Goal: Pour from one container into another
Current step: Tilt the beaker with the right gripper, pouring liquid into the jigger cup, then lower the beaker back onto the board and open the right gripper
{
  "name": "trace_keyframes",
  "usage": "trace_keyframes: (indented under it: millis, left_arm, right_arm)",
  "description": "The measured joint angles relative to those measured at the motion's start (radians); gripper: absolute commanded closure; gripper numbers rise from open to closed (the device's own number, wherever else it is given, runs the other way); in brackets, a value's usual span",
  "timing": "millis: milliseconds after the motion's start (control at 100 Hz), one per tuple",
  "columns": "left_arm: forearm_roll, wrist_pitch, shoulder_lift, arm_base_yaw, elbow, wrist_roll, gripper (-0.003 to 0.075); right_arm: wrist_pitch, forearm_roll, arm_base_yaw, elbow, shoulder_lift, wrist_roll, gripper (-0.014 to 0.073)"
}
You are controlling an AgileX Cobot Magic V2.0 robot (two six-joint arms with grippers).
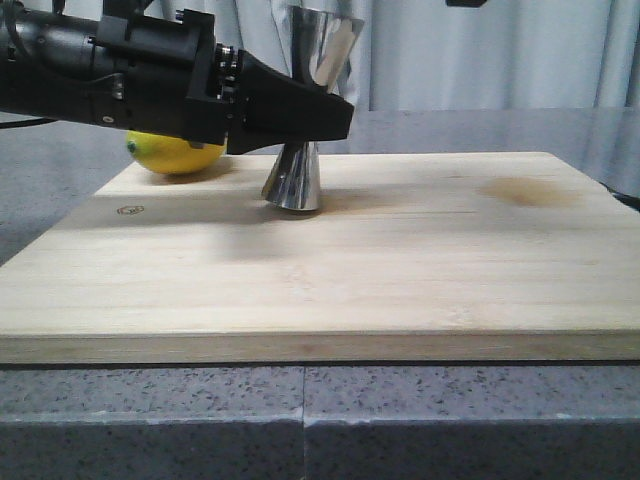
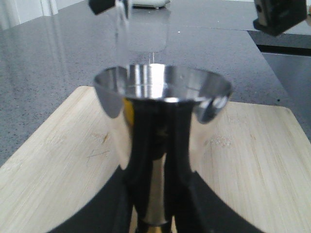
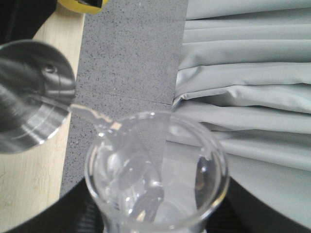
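Observation:
The steel jigger [image 1: 293, 180] stands on the wooden board [image 1: 400, 260], leaning slightly. My left gripper [image 1: 315, 115] is shut on its narrow waist from the left. In the left wrist view the jigger's open cup [image 2: 163, 90] fills the middle, with the black fingers [image 2: 204, 204] on either side of the waist. The clear glass beaker [image 3: 155, 170] is tipped above it, held between the dark fingers of my right gripper [image 3: 155, 224]. Its pouring lip [image 3: 92, 116] is above the jigger's rim [image 3: 29, 97], and a thin clear stream seems to run down [image 2: 153, 56]. The beaker is out of the front view.
A yellow lemon [image 1: 172, 152] lies on the board behind my left arm. The board rests on a grey speckled counter [image 1: 300, 420]. Grey curtains [image 3: 252, 73] hang behind. The board's right half [image 1: 500, 230] carries only a brown stain.

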Motion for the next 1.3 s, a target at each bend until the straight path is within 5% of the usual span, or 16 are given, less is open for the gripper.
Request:
trace_keyframes:
  millis: [430, 780, 1300]
  left_arm:
    - [0.000, 0.000, 0.000, 0.000, 0.000, 0.000, 0.0722]
    - [0.002, 0.000, 0.000, 0.000, 0.000, 0.000, 0.0722]
    - [0.002, 0.000, 0.000, 0.000, 0.000, 0.001, 0.0722]
  right_arm:
    - [0.010, 0.130, 0.000, 0.000, 0.000, 0.008, 0.0347]
    - [0.003, 0.222, -0.085, 0.000, -0.011, 0.283, 0.0347]
    - [-0.477, 0.787, -0.370, 0.355, -0.123, 0.387, 0.0347]
